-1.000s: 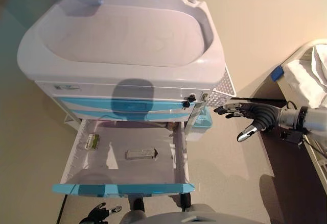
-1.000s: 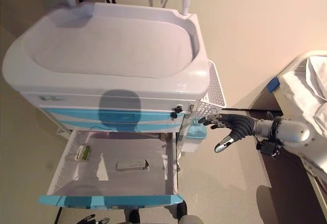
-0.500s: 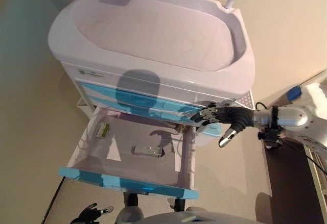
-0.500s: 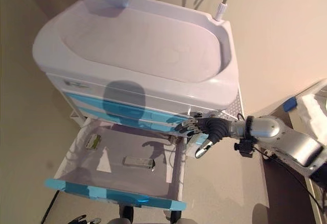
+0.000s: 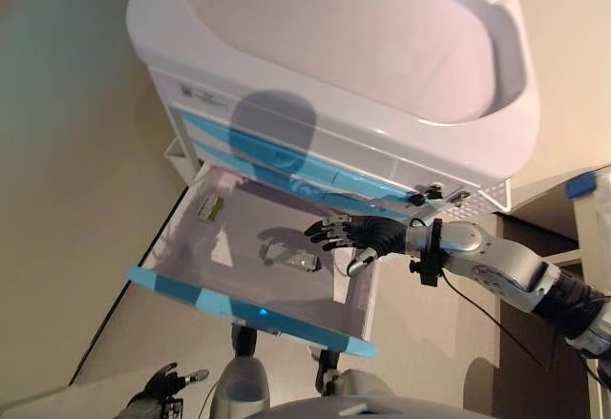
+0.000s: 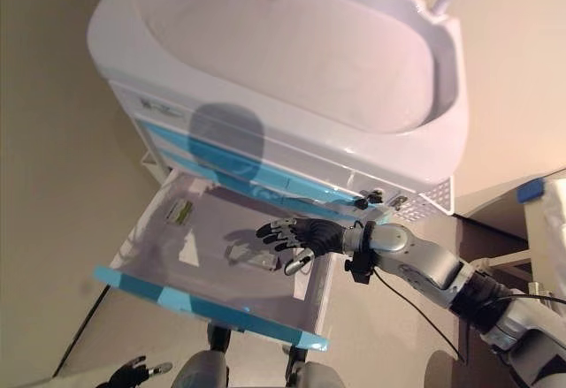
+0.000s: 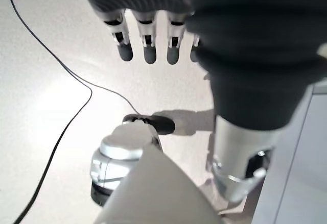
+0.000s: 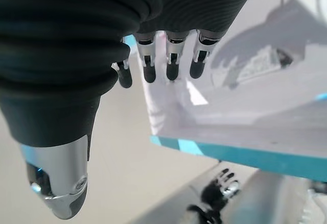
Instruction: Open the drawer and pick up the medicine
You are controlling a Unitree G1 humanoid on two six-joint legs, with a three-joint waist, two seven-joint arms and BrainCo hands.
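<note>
I see a white perforated basket [image 6: 432, 201] on cart's side, right of frame; blue clip [image 5: 579, 185] at far right edge.

A white cart [image 5: 334, 47] of smooth, glossy moulded plastic, its recessed top faintly sheened — the open drawer [image 5: 250, 316] fronted in shiny turquoise plastic, its pale liner matt. Inside lies a clear, glinting blister pack [image 5: 289, 259] and a small paper-labelled packet [image 5: 211, 209]. The floor [image 5: 67, 152] is smooth, matt beige.
</note>
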